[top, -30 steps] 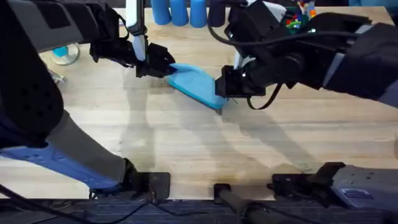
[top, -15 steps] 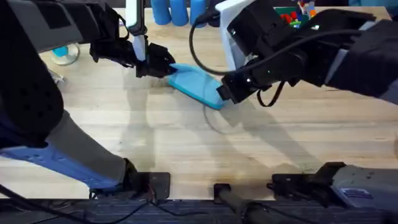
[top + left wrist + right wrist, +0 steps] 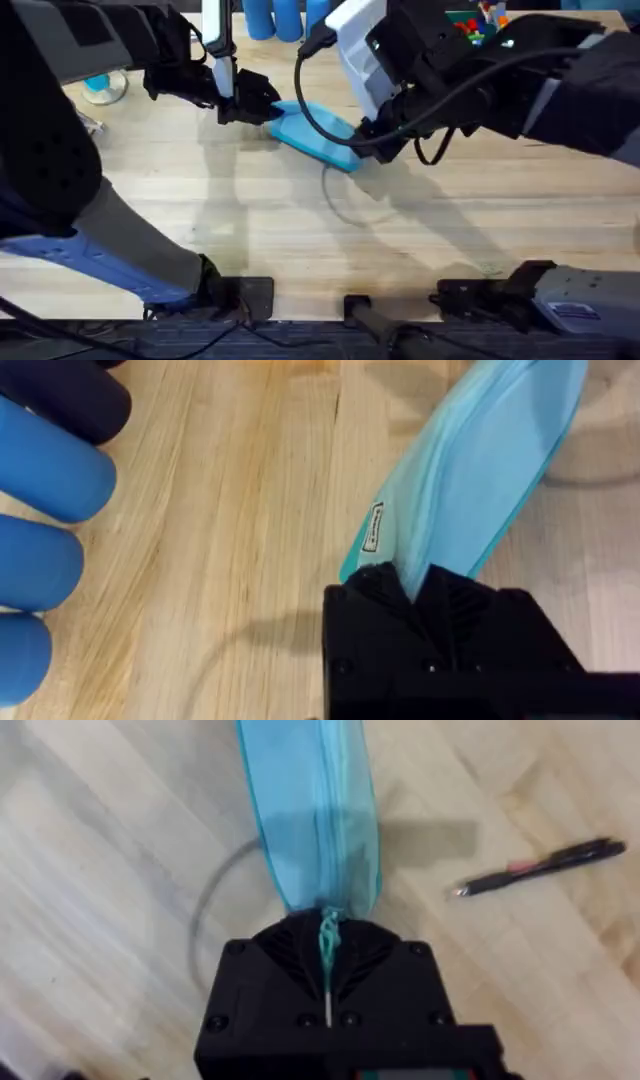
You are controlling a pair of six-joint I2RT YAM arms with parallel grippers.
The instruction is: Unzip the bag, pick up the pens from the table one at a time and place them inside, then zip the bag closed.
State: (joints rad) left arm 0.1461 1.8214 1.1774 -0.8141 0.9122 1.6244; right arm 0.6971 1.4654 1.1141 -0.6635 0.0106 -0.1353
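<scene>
The light-blue bag is held slanted above the table, stretched between both grippers. My left gripper is shut on the bag's far-left end; in the left wrist view the fabric runs out from between the black fingers. My right gripper is shut at the near-right end. In the right wrist view the zipper runs down the middle of the bag and looks closed, and its teal pull sits pinched between the jaws. One black pen lies on the wood beside that end.
Blue cylinders stand at the table's far edge, close behind the left gripper, and appear again as blue cylinders in the left wrist view. A teal-and-white object lies at far left. Colourful small items sit at far right.
The right arm's wrist has swung up and toward the far left, showing its white housing, while its gripper stays at the bag's near-right end. The left gripper has not moved.
</scene>
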